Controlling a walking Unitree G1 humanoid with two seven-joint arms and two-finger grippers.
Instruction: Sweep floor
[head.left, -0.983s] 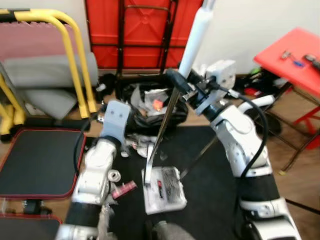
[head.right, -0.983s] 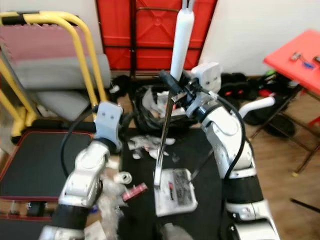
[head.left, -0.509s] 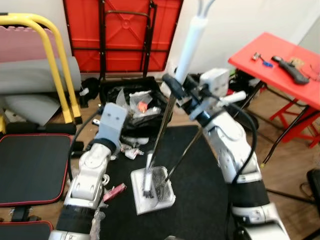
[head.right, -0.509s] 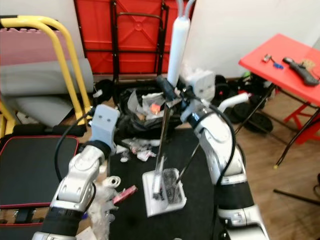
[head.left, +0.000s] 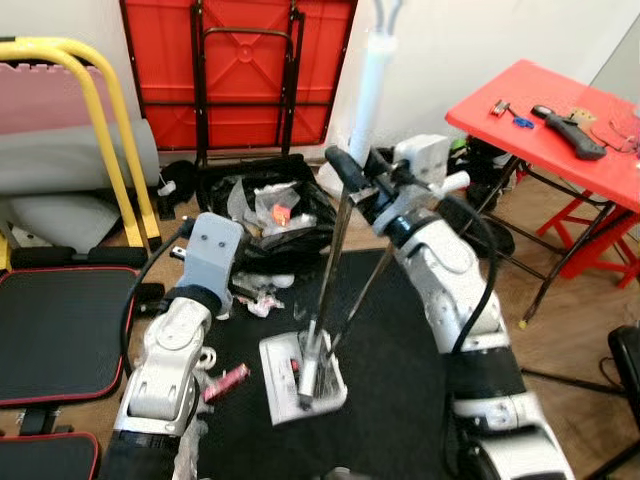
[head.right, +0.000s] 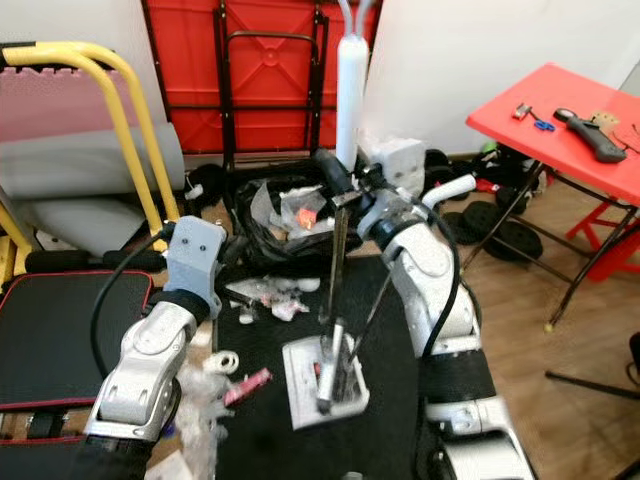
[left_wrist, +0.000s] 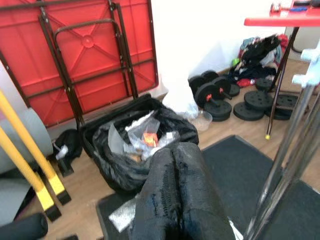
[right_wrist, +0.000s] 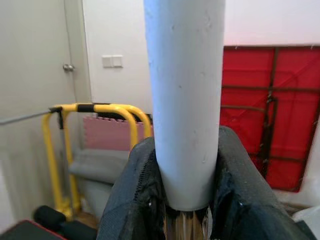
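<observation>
Broom: a thin metal pole (head.left: 330, 270) with a white foam sleeve (head.left: 368, 95) at its top, standing nearly upright over the black mat (head.left: 400, 390); its lower end met a clear plastic dustpan-like tray (head.left: 300, 378) lying on the mat.
Change: compared with a second earlier, the head camera had swung, so the red table (head.left: 545, 120) now showed more fully; the pole's foot also sat slightly nearer the robot, the tray still in place.
Meaning: judged from this, the sweeping stroke was under way, not finished, since scraps (head.left: 255, 300) and a pink wrapper (head.left: 226, 382) remained on the floor.
Right gripper (right_wrist: 185, 212): pinching the pole by the foam sleeve, fingers (right_wrist: 135, 200) pressed on either side.
Left gripper (left_wrist: 175, 200): fingers pressed together, holding nothing, aimed toward the black bin bag (left_wrist: 145, 145).
Bin bag: open, stuffed with plastic and paper, standing beyond the mat before the folded red table (head.left: 240, 70).
Surroundings: yellow frame (head.left: 95, 130) and black pad (head.left: 50, 330) on the robot's left; dumbbells (left_wrist: 215, 100) by the wall.
</observation>
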